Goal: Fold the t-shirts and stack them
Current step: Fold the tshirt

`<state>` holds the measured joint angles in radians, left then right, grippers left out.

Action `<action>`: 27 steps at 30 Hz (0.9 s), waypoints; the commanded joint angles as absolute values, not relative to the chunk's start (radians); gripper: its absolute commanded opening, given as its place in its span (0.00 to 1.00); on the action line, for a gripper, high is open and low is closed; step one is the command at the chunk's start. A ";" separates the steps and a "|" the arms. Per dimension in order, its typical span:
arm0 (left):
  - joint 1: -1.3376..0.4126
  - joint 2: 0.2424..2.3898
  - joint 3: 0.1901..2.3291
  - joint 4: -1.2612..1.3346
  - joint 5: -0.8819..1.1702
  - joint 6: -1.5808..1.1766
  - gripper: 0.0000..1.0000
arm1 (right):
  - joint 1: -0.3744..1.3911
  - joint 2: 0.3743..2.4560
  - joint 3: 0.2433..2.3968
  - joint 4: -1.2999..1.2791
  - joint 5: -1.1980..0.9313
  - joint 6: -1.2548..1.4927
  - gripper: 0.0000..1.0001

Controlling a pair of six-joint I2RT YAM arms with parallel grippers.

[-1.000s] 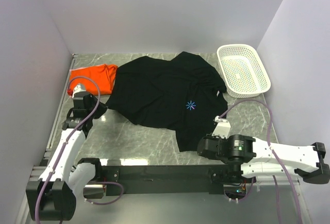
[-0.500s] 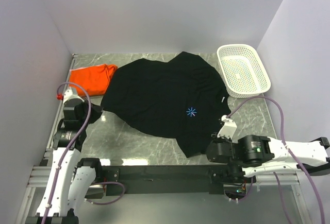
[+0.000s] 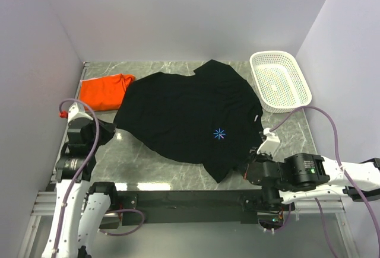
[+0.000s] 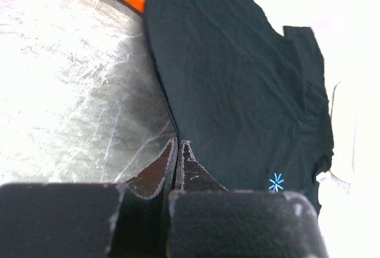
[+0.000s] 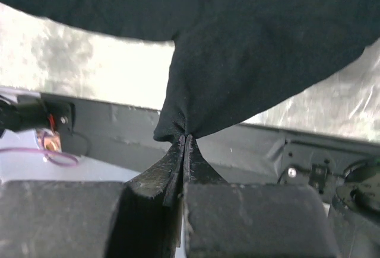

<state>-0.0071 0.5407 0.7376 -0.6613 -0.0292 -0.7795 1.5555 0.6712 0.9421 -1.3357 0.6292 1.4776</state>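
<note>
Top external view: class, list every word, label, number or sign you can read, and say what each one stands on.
No words or numbers can be read.
On the black t-shirt: a light-blue starburst mark, a sign only, no letters.
A small white tag at the shirt's right edge: too small to read.

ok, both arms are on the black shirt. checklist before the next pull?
1. Right gripper clamped on black shirt: ok, hem bunched between shut fingers.
2. Left gripper clamped on the shirt's edge: ok.
3. Shirt lying flat: not ok, its near corner is lifted up to the right gripper.
4. Orange shirt apart from the black one: not ok, their edges meet.
5. Basket apart from the sleeve: cannot tell.
</note>
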 commanded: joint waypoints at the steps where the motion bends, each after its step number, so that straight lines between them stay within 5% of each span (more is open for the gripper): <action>1: -0.002 0.612 0.716 -0.550 -0.008 -0.796 0.00 | 1.563 0.690 0.996 -1.342 0.784 1.427 0.00; 7: -0.003 0.748 0.719 -0.428 -0.017 -0.804 0.01 | 1.485 0.738 1.025 -1.191 0.865 1.254 0.00; 14: -0.002 0.828 0.721 -0.370 -0.028 -0.788 0.01 | 1.158 0.776 0.937 -0.792 0.640 0.835 0.00; 27: -0.003 0.989 0.710 -0.292 -0.020 -0.750 0.01 | 0.789 0.834 0.799 -0.638 0.450 0.672 0.00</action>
